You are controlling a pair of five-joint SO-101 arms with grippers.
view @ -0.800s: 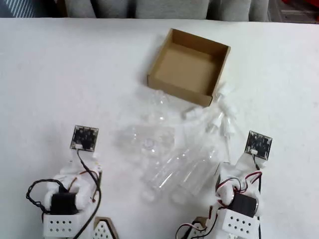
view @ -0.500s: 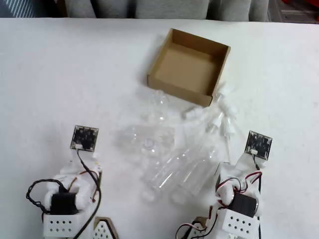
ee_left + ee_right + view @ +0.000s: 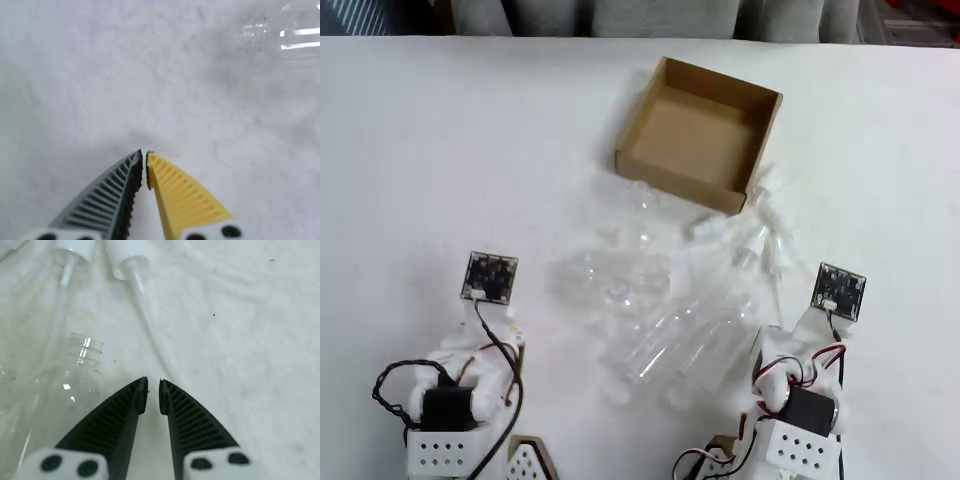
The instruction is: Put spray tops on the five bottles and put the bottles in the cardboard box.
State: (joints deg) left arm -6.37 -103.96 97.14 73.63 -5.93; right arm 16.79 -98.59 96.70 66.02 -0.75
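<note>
Several clear plastic bottles (image 3: 670,340) lie on their sides in a loose heap at the table's middle. White spray tops (image 3: 766,240) with thin tubes lie to their right, near the open cardboard box (image 3: 752,150), which holds nothing. My left gripper (image 3: 145,155), with one grey and one yellow finger, is shut over bare tabletop, and one bottle (image 3: 285,35) lies farther off. My right gripper (image 3: 152,385) is slightly open with nothing held, just beside a bottle's open threaded neck (image 3: 85,347). Two spray tops (image 3: 125,257) lie beyond it, and a dip tube (image 3: 150,325) runs toward the fingertips.
The white table (image 3: 440,150) is bare to the left and at the far right. Both arms' bases (image 3: 445,420) sit at the near edge. Grey chair backs (image 3: 620,15) stand behind the far edge.
</note>
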